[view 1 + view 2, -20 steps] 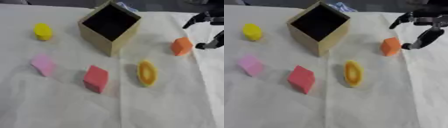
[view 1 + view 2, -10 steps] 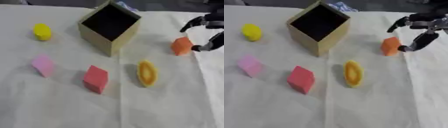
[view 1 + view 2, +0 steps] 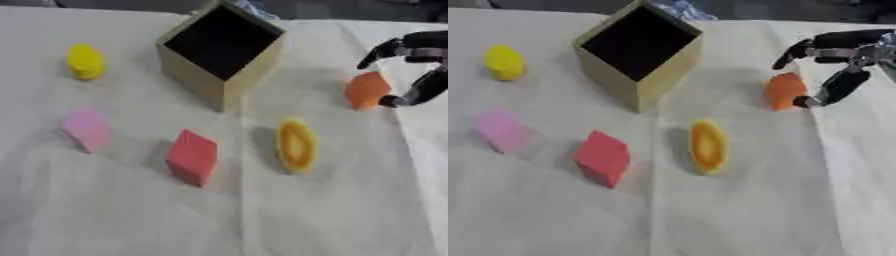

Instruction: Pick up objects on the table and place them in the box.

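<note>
I see the box (image 3: pixel 636 47) empty; 5 objects remain on the table (image 3: pixel 737 215). My right hand (image 3: pixel 842 60) brackets the orange block (image 3: pixel 784 90), fingers spread, nothing gripped yet.

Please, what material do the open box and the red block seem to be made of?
The box looks like cardboard or thin wood: tan, matte, flat walls, dark inside. The red block looks like foam or painted wood: matte, no shine; I cannot tell which.

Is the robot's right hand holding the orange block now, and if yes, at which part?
Not yet. The right hand is open around the orange block, fingers spread above and beside its right edge; no grasp is closed.
</note>
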Action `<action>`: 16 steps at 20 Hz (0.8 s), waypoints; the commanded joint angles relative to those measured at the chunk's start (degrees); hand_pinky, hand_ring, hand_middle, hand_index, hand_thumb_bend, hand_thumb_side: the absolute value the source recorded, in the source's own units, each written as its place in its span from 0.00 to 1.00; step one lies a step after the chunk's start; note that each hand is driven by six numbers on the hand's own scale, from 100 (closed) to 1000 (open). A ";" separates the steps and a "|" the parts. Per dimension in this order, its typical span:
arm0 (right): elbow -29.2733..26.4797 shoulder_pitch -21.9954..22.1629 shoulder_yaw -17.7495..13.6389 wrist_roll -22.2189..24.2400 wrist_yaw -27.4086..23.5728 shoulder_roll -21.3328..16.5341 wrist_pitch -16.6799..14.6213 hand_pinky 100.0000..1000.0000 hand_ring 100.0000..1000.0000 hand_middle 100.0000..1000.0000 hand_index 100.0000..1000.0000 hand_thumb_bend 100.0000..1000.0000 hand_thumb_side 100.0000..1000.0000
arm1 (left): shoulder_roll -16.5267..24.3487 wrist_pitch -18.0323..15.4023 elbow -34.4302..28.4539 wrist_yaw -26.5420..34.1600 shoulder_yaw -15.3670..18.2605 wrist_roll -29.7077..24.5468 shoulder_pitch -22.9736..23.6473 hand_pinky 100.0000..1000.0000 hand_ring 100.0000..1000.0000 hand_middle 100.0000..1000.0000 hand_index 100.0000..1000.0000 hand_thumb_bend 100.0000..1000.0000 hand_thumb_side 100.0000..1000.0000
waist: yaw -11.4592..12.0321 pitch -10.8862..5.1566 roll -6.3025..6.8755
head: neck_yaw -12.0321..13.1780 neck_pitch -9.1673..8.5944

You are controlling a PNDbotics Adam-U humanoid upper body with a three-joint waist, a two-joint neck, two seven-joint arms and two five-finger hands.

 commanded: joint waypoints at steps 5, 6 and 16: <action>2.51 -1.70 -1.41 -0.50 3.13 -0.26 -1.60 0.90 0.91 0.80 0.88 0.33 0.13 | 0.64 -0.08 -0.84 0.24 -0.04 -0.37 -0.47 0.83 0.59 0.70 0.81 0.14 0.83 | 0.19 -0.83 0.04 | 0.01 -0.93; 2.86 -1.77 -1.48 -0.66 3.48 -0.10 -1.69 0.90 0.91 0.79 0.87 0.33 0.12 | 0.63 -0.08 -0.83 0.24 -0.03 -0.38 -0.47 0.83 0.59 0.70 0.81 0.14 0.83 | 0.22 -0.80 0.04 | 0.02 -0.92; 4.57 -2.30 -1.79 -3.78 5.88 1.12 -1.91 0.88 0.83 0.62 0.75 0.34 0.01 | 0.57 -0.10 -0.81 0.34 -0.08 -0.56 -0.50 0.83 0.59 0.69 0.81 0.13 0.84 | 0.51 -0.72 -0.05 | 0.02 -0.99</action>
